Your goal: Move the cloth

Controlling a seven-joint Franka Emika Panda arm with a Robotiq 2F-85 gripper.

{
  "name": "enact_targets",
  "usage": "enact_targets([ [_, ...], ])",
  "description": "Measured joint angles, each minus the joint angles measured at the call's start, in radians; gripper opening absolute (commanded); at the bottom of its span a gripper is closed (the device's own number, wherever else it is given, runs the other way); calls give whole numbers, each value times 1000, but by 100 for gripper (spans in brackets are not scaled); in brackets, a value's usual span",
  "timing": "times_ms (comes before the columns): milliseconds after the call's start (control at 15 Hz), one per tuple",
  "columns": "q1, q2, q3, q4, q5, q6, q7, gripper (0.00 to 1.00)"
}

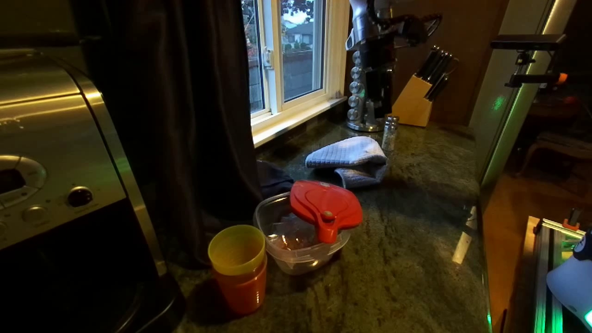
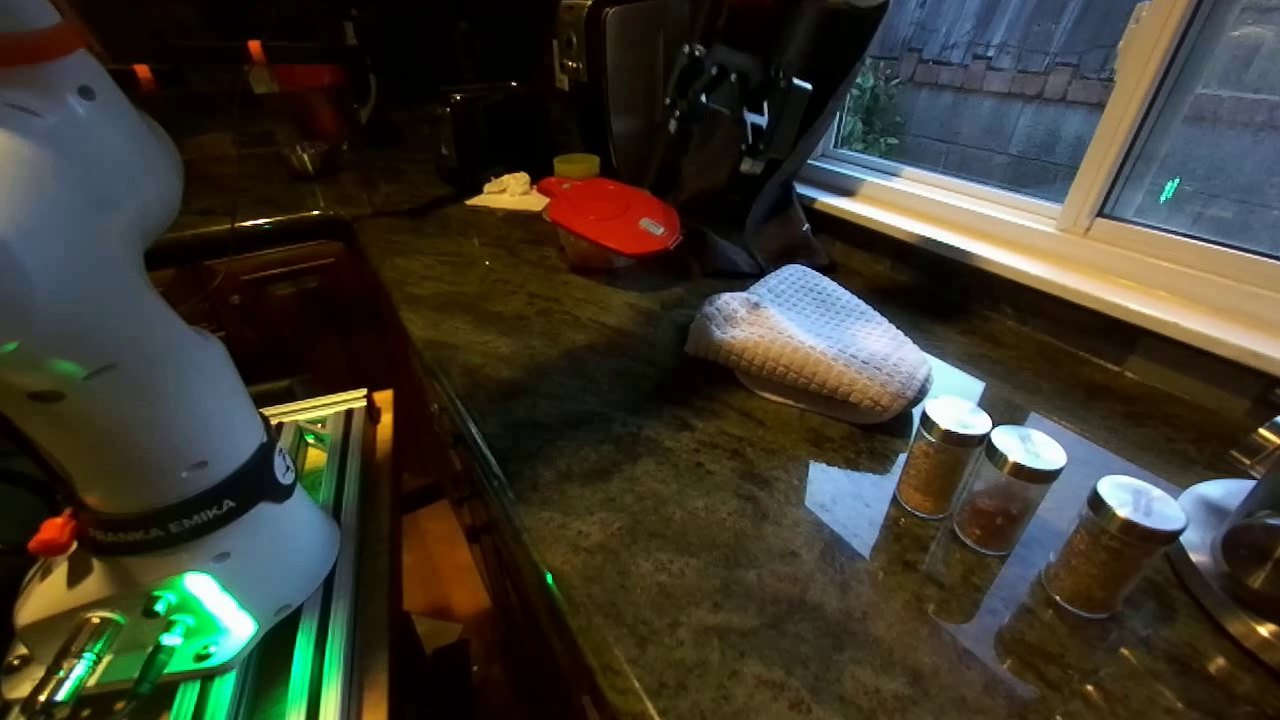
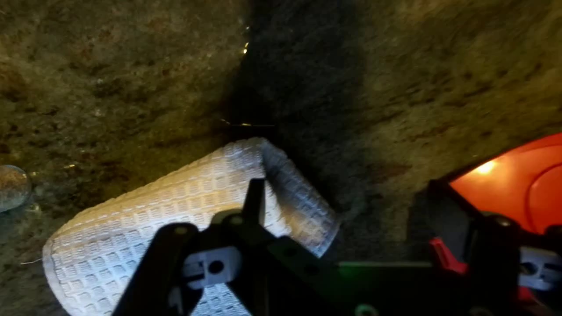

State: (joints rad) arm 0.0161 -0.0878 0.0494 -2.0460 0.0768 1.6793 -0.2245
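Two black fingers point(image 3: 254, 199) of my gripper point(image 3: 347, 191) stand wide apart in the wrist view, one crossing in front of the folded waffle-weave cloth point(image 3: 136, 224). That cloth lies on the dark stone countertop point(image 2: 700, 530), between three glass spice jars point(image 2: 1005, 500) and a red pitcher lid point(image 1: 333, 203). I see the lid resting across the rim of a clear plastic container point(image 1: 305, 263), just beside a yellow cup point(image 1: 236, 252) stacked with an orange cup point(image 1: 243, 293); something crinkled point(image 1: 289, 233) seems to lie inside the container, too dim for me to name.

Cloth point(image 3: 140, 210) cropped (wrist view), red lid point(image 3: 518, 184) too
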Motion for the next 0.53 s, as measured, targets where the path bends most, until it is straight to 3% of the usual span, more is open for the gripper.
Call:
enact_targets([
  [267,0,-42,-15,50,66,-148,-91,100],
  [533,0,-36,-24,57,77,-161,-125,100],
])
